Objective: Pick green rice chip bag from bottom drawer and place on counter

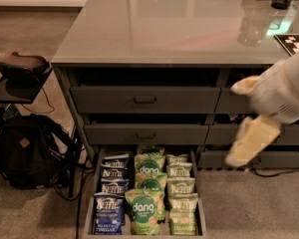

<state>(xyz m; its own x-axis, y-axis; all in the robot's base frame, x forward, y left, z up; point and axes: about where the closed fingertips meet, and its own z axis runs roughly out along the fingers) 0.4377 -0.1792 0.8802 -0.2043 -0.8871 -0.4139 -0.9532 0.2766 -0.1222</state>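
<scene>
The gripper [235, 123] is being held out at the right edge of the view, in front of the closed drawer fronts [144, 99] and below the level of the counter [164, 24]. Its two pale fingers are being shown spread, with nothing pinched between them. The green rice chip bag [143, 210] is being carried in the bottom drawer [201, 218], which is standing pulled open at the foot of the cabinet. The bag is lying at the front of the middle row, with more bags of the same kind overlapping behind it. From the gripper, the bag is being found lower and toward the left of the view, well apart, so a descent with a sideways reach is judged to be called for. Its long axis is being run along the drawer's length, toward the cabinet. It is being flanked closely by blue Kettle bags [108, 213] and paler green bags [183, 215]. It is being seen as bright green and crinkly, with a dark circle bearing white "dang" lettering.
</scene>
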